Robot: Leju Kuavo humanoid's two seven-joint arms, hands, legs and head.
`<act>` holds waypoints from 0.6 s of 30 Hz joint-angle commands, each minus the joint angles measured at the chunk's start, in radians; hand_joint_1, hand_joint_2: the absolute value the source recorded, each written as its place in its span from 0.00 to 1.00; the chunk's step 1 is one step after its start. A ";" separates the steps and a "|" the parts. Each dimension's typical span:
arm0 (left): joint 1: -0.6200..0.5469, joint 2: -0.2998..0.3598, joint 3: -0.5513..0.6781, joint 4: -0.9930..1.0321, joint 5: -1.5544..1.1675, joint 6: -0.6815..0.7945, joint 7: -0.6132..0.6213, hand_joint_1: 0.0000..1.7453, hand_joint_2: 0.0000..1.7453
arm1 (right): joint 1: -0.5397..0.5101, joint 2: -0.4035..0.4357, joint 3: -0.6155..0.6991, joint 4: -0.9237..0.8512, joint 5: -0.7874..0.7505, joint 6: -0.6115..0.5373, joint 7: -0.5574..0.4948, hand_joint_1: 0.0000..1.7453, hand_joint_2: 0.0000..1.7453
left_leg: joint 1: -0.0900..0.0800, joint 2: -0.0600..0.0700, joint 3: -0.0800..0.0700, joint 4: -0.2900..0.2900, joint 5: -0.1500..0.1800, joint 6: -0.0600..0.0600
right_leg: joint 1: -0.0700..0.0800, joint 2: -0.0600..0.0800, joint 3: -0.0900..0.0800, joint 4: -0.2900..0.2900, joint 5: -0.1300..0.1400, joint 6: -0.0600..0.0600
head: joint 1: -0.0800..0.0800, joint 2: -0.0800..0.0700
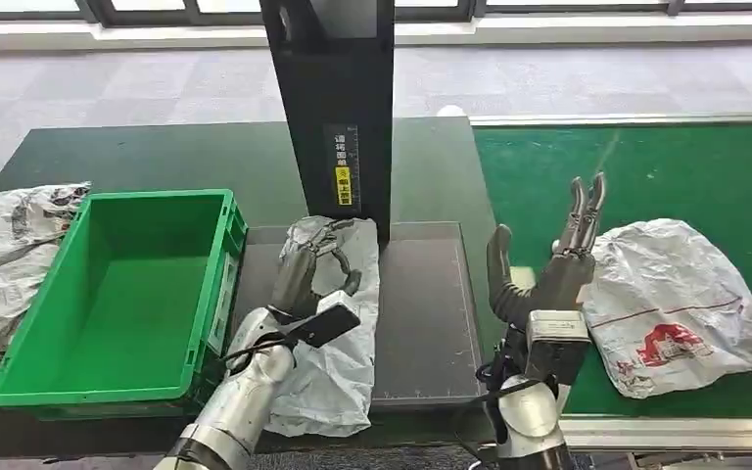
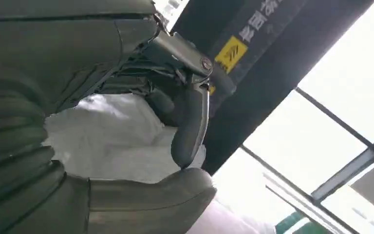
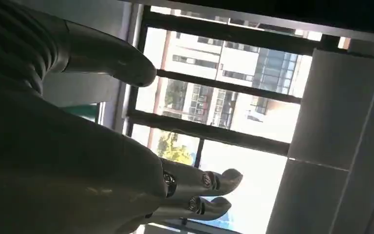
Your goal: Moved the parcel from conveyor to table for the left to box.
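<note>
Grey parcel partly hidden under left hand.

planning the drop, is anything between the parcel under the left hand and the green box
Nothing visible does. The parcel lies on the grey tray under the left hand, and the open green box sits right beside it, only its near wall between.

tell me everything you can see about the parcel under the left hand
The parcel is a soft, crinkled grey-white plastic mailer bag, long and lumpy, lying flat on the dark tray beside the green crate. Its far end reaches the foot of the black post; its near end hangs over the tray's front edge. The left hand rests on its upper part, fingers curled onto the plastic. No print is visible on it.
</note>
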 commanded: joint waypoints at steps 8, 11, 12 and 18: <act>-0.022 0.025 -0.046 0.207 -0.146 0.031 0.264 0.00 0.00 | -0.003 -0.052 0.018 0.088 -0.028 -0.070 0.001 0.00 1.00 | 0.000 0.004 0.004 -0.003 0.000 0.001 | 0.001 -0.004 0.005 -0.003 0.000 -0.001 | 0.000 0.000; -0.059 0.050 -0.092 0.316 -0.309 0.084 0.451 0.00 1.00 | -0.001 -0.063 0.035 0.086 -0.036 -0.080 0.001 0.00 1.00 | 0.000 0.004 0.004 -0.003 0.000 0.001 | 0.001 -0.004 0.004 -0.003 0.000 -0.001 | 0.000 0.000; -0.067 0.051 -0.102 0.350 -0.349 0.073 0.497 0.00 1.00 | 0.002 -0.066 0.038 0.082 -0.040 -0.081 0.001 0.00 1.00 | 0.000 0.002 0.002 -0.002 0.000 0.000 | 0.001 -0.003 0.003 -0.002 -0.001 -0.001 | 0.000 0.000; -0.079 0.053 -0.157 0.413 -0.483 0.050 0.639 0.00 1.00 | 0.005 -0.068 0.036 0.077 -0.046 -0.076 0.001 0.00 1.00 | 0.000 0.003 0.002 -0.001 -0.001 0.001 | 0.001 -0.003 0.003 -0.001 -0.001 -0.001 | 0.000 0.000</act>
